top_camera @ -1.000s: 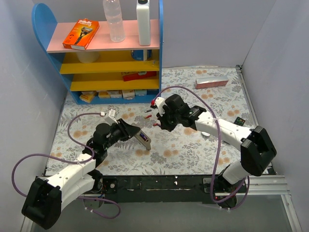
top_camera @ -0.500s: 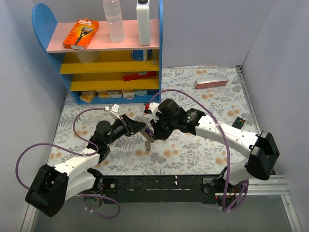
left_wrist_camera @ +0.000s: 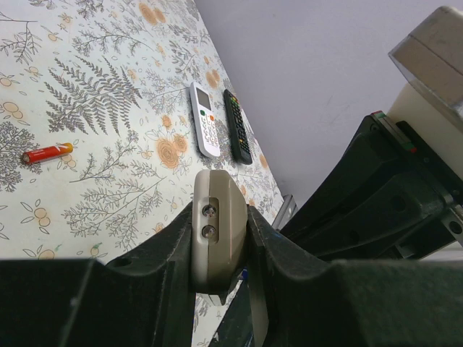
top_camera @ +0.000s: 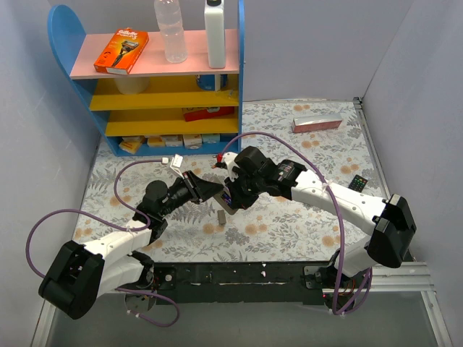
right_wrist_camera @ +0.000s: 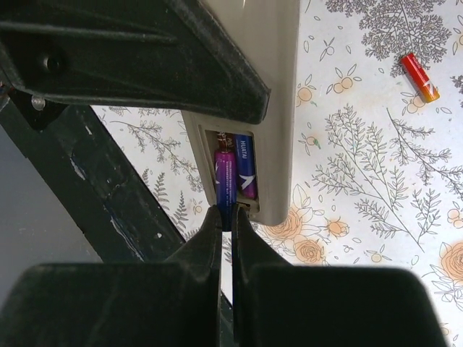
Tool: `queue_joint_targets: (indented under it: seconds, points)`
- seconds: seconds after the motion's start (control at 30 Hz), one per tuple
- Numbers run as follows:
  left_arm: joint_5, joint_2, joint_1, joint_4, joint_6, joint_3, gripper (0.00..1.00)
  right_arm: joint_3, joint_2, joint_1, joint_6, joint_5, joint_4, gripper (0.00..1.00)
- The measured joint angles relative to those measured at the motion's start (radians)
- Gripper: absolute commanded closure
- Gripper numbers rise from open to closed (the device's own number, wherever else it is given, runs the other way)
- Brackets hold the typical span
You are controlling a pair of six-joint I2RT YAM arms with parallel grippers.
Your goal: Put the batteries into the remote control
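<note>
Right gripper [right_wrist_camera: 226, 217] fingers are seen drawn nearly together, pinched on the lower end of a purple battery [right_wrist_camera: 223, 177], whose upper part lies inside the open battery compartment of the remote control [right_wrist_camera: 278, 108]. Just beside it in the same compartment, touching along its length, a blue-purple battery [right_wrist_camera: 247, 173] with white lettering is seated. The remote control is held off the table [right_wrist_camera: 376, 188] by the left gripper [left_wrist_camera: 221, 217], whose two dark fingers [left_wrist_camera: 166, 246] are clamped against opposite sides of it. In the top external view the two grippers are seen meeting nose to nose near the middle of the floral table, with the remote control between them. A red battery [left_wrist_camera: 47, 152] with an orange-yellow end is laid alone on the table, apart from both grippers. Farther off, near the wall, a slim white remote [left_wrist_camera: 205, 119] and a black remote [left_wrist_camera: 236, 126] are laid side by side, almost touching. At the far left corner a blue shelf unit [top_camera: 61, 32] is stood, with an orange box [top_camera: 121, 50], a clear bottle [top_camera: 170, 29] and a white bottle [top_camera: 215, 25] on its top board; a pink box [top_camera: 316, 123] is laid on the table to its right
</note>
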Motion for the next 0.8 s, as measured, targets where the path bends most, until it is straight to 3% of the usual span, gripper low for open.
queue_joint_targets:
  seconds: [0.3, 0.47, 0.63, 0.8]
  points:
    - [-0.005, 0.0, -0.007, 0.011, -0.039, 0.0, 1.0, 0.037, 0.016, 0.006, 0.02, 0.01, -0.02, 0.97]
    - [-0.008, 0.006, -0.011, 0.017, -0.058, -0.003, 1.0, 0.06, 0.034, 0.006, 0.03, 0.01, -0.035, 0.79]
    - [-0.024, 0.008, -0.013, 0.048, -0.099, -0.031, 1.0, 0.081, 0.054, 0.012, 0.031, 0.01, -0.053, 0.69]
    - [-0.035, 0.028, -0.013, 0.099, -0.159, -0.053, 1.0, 0.108, 0.064, 0.018, 0.028, 0.013, -0.083, 0.65]
